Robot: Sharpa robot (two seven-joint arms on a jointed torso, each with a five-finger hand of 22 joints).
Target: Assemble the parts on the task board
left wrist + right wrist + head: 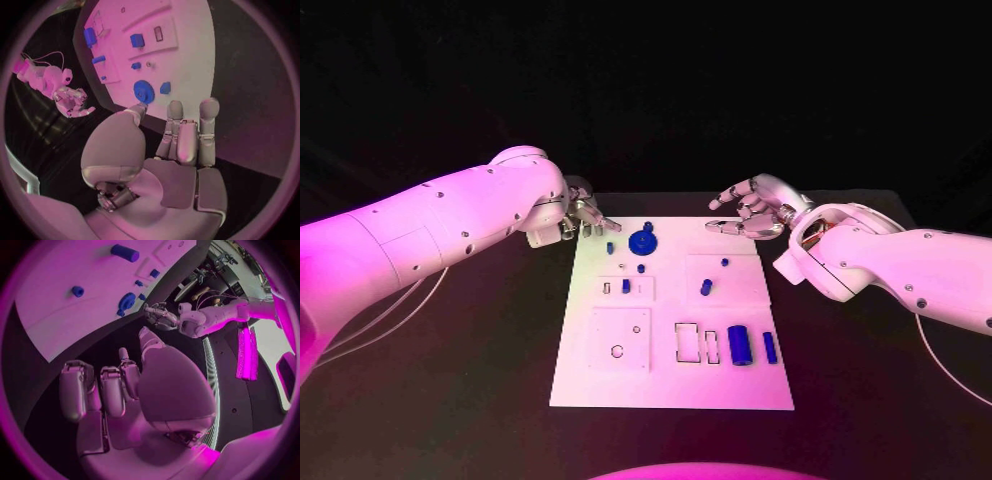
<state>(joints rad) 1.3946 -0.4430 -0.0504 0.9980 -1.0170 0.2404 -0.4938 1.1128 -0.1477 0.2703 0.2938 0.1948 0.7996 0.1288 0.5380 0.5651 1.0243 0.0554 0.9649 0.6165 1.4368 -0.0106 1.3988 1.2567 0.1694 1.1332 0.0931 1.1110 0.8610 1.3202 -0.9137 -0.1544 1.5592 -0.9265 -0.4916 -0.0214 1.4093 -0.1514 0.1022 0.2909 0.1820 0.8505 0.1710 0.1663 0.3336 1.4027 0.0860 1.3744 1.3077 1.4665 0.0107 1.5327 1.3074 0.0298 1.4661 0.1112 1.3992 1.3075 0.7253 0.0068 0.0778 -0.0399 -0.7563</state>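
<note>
Both robot hands, left (577,218) and right (754,212), hovered empty with fingers apart beside the task board's (672,385) far corners, blue parts (643,241) between them.

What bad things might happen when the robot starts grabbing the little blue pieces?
The left hand hovers close to the round blue gear and a small blue peg; reaching for one might knock the other. The loose blue cylinder lying on the task board might roll if bumped.
</note>
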